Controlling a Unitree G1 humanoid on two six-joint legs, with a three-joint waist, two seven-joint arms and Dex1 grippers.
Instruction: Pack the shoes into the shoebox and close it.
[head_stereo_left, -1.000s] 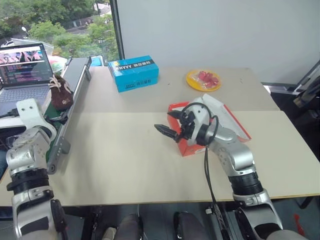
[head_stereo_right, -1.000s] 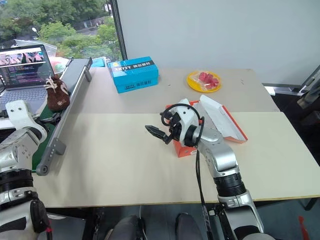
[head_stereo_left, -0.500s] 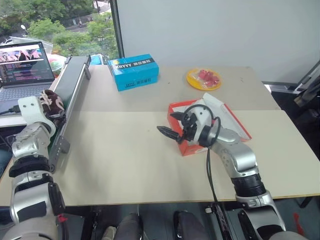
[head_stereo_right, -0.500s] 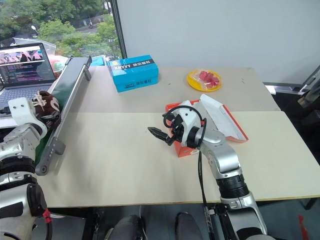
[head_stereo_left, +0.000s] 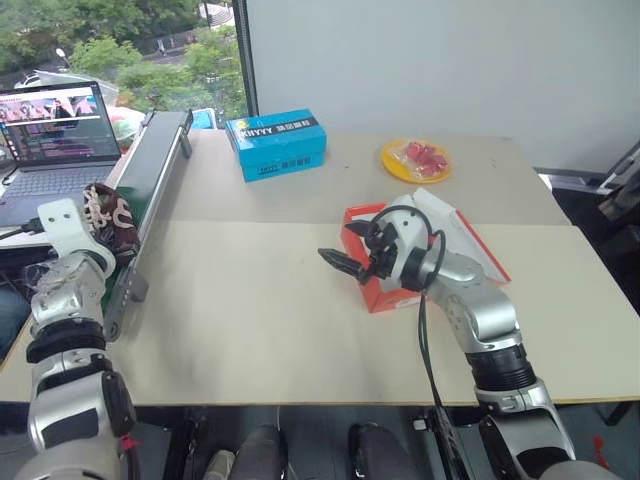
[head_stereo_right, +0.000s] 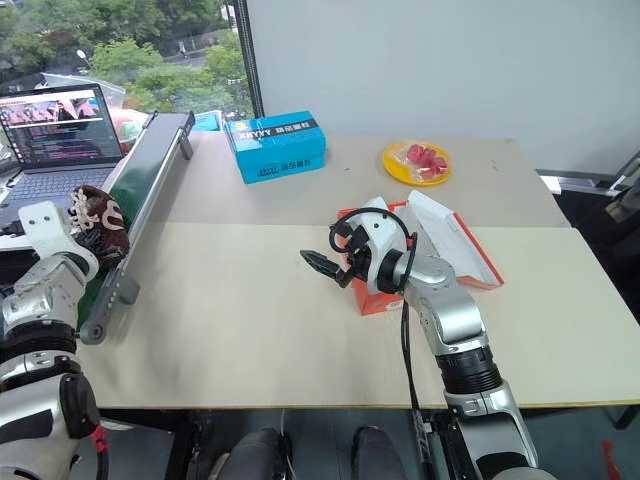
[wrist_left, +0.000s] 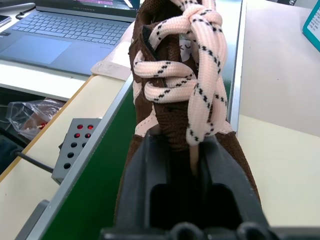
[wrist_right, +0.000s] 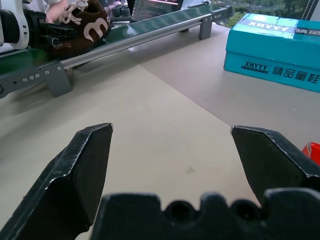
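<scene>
A dark brown shoe (head_stereo_left: 108, 215) with cream laces (wrist_left: 192, 75) stands on the green belt at the table's left edge. My left gripper (wrist_left: 185, 155) is shut on its toe end, one black finger (wrist_left: 150, 170) on each side. The orange-red shoebox (head_stereo_left: 378, 297) lies open at the middle right of the table, its white-lined lid (head_stereo_left: 458, 235) tilted back to the right. My right gripper (head_stereo_left: 338, 245) hovers open and empty just left of the box, pointing left over the bare tabletop.
A grey-railed conveyor (head_stereo_left: 160, 160) runs along the table's left side, with a laptop (head_stereo_left: 55, 130) beyond it. A blue box with white lettering (head_stereo_left: 277, 145) and a yellow plate of red pieces (head_stereo_left: 417, 159) sit at the back. Bare tabletop (head_stereo_left: 240, 300) lies between the conveyor and the shoebox.
The shoe has come nearer along the belt, and my left gripper has closed on it. The right arm has stayed put. The view has shifted slightly.
</scene>
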